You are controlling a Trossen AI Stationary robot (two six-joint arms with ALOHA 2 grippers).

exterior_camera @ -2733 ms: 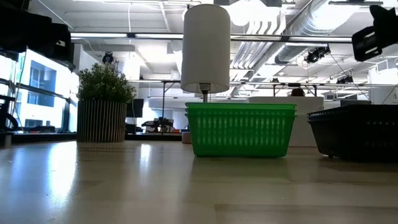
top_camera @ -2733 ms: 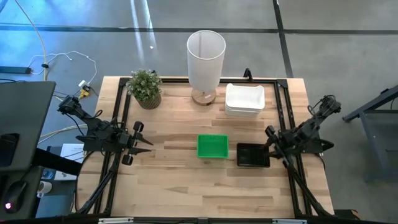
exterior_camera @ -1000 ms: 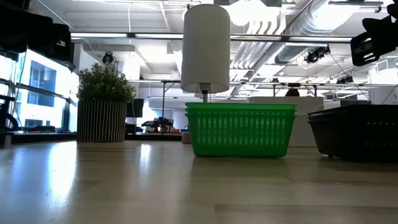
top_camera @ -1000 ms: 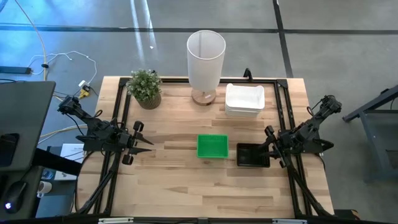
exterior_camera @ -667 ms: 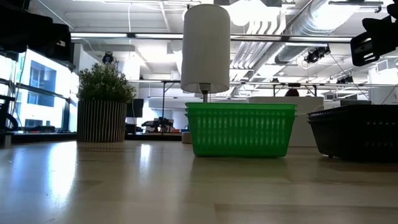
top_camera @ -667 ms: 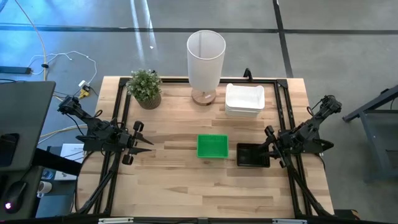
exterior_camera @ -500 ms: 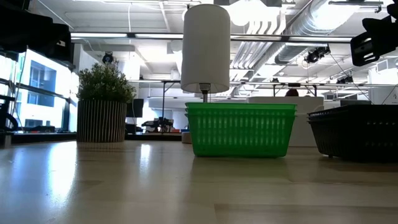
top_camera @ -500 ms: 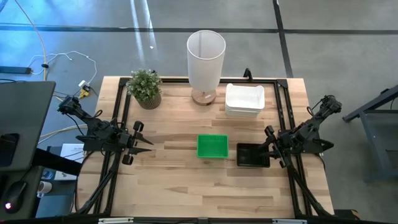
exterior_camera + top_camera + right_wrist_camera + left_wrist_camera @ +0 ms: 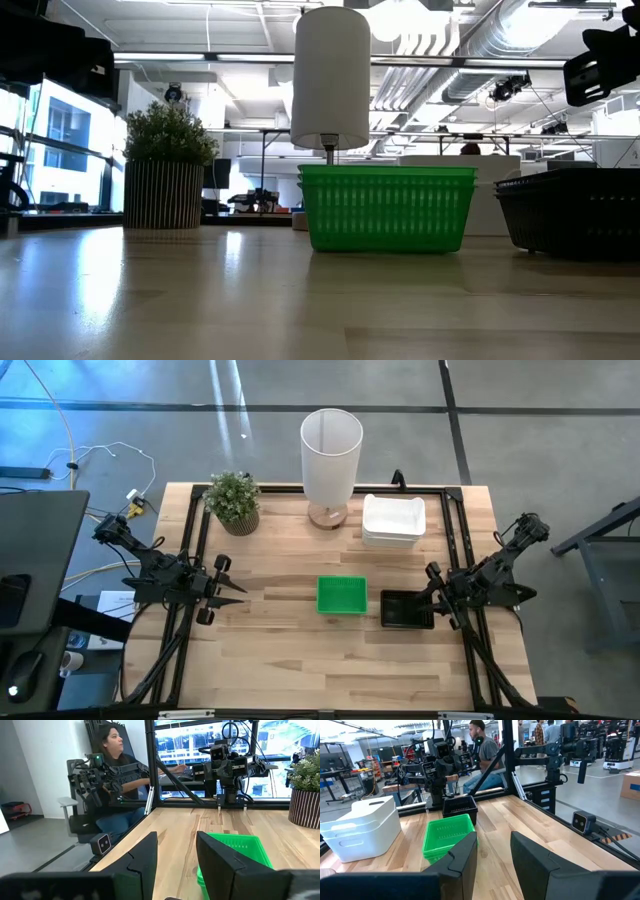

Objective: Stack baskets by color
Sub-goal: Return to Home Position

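Note:
Three stacks of baskets rest on their bottoms on the table: bright green mesh [image 9: 341, 596] at the middle, black mesh [image 9: 405, 610] just right of it, white [image 9: 393, 520] at the back, behind the black. My left gripper [image 9: 240, 595] waits at the table's left side, level and open, with nothing between its fingers [image 9: 494, 851]. My right gripper [image 9: 428, 598] stands open [image 9: 176, 851] at the right side, raised above the black stack's right edge [image 9: 575, 210] and clear of it.
A tall white cylindrical lamp [image 9: 331, 452] and a potted plant [image 9: 234, 502] stand along the far edge. The near half of the table is bare wood. People sit beyond the table in the wrist views [image 9: 482, 757] [image 9: 112, 755].

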